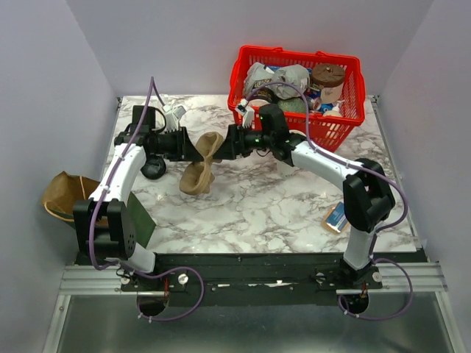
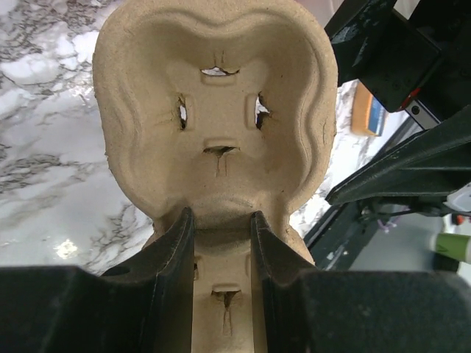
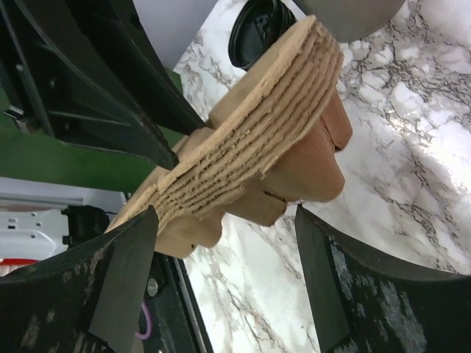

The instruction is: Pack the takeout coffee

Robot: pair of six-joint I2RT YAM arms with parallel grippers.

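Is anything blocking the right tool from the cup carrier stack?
Nothing visible. The right tool stands open, straddling the stack of pulp cup carriers, which the left tool grips at its narrow middle.

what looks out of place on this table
The brown paper bag sits slumped beyond the table's left edge, not on the marble. The left gripper holds a whole nested stack of pulp cup carriers, not a single one.

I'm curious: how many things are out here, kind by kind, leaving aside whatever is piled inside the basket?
Red basket: 1
Stack of cardboard cup carriers: 1
Black lid: 1
Brown paper bag: 1
Blue and orange packet: 1
White cup: 1
Total: at least 6
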